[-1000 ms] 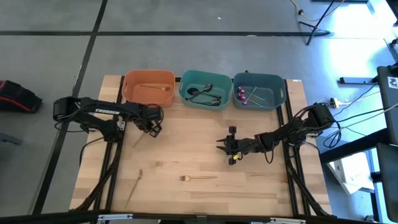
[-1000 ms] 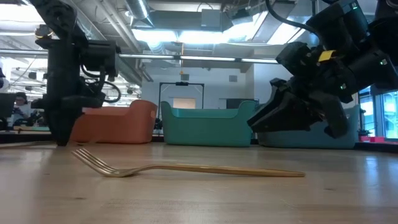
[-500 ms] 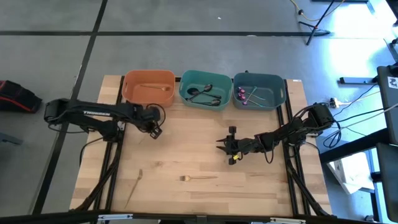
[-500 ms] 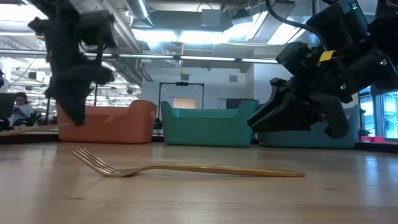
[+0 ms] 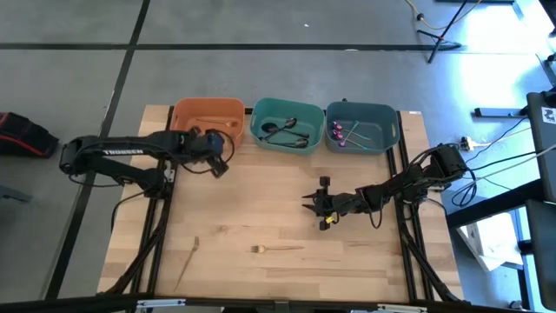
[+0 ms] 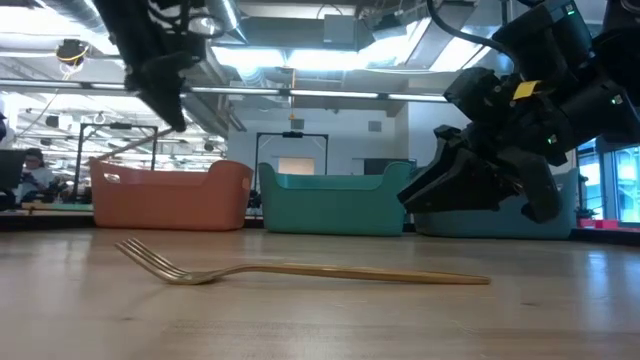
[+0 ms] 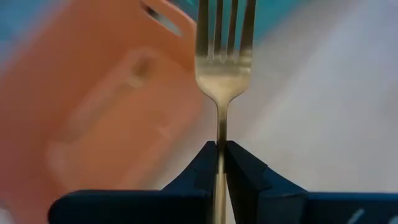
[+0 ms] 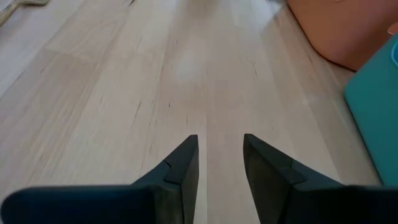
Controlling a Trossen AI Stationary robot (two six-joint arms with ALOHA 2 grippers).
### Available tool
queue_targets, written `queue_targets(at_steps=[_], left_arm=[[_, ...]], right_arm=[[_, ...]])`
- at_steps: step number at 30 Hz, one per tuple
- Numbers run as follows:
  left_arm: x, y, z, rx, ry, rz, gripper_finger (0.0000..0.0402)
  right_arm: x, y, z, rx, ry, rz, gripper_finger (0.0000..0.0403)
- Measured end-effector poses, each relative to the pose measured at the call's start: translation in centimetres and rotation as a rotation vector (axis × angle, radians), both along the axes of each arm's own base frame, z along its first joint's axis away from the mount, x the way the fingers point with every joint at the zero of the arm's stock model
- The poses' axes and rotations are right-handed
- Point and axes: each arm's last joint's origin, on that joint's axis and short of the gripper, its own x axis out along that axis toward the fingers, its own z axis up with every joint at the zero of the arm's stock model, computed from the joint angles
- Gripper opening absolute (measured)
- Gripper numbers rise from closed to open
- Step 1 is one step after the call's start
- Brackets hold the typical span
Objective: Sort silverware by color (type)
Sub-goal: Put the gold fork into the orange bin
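Observation:
My left gripper [image 5: 218, 163] hangs above the table at the near edge of the orange bin [image 5: 184, 115], shut on a gold fork [image 7: 225, 56]. The low view shows that fork as a thin slanting line [image 6: 130, 147] beside the gripper. Another gold fork [image 5: 276, 249] lies flat on the table near the front edge. A second gold piece [image 5: 193, 252] lies flat at the near left. My right gripper [image 5: 314, 207] stands open over bare wood at mid-table. My left gripper pinches the fork's handle [image 7: 221, 144] between its two fingers, a short way behind the head. The tines [image 7: 225, 22] stick out past the fingertips. The fingers slant downward, and the fork is lifted clear of the table.
The orange bin holds a gold spoon [image 5: 217, 122]. The teal bin [image 5: 261, 111] holds dark pieces. The blue-grey bin [image 5: 382, 117] holds purple ones. All three stand in a row at the table's far edge. Bare wood lies between the bins and the forks.
My left gripper has risen from the table with the gold fork and gone toward the far edge, up to the orange bin, turning as it went. The fork, which lay with its free end on the wood, now hangs clear.

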Motion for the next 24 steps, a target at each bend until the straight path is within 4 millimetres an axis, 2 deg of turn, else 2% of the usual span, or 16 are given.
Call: queue_targets(at_steps=[4, 13, 18, 24], left_arm=[[-0.2, 1.6, 0.7, 0.142, 0.056, 0.028, 0.0019], [-1.0, 6.6, 0.2, 0.215, 0.213, 0.051, 0.0019], [-0.8, 9.1, -0.7, 0.209, 0.294, -0.031, 0.0019], [-0.6, 11.7, -2.9, 0.119, 0.373, -0.111, 0.0019]], right_arm=[[0.0, 0.0, 0.0, 0.000, 0.000, 0.000, 0.0117], [0.0, 0.0, 0.0, 0.000, 0.000, 0.000, 0.0117], [0.0, 0.0, 0.0, 0.000, 0.000, 0.000, 0.0117], [0.0, 0.0, 0.0, 0.000, 0.001, 0.000, 0.0117]])
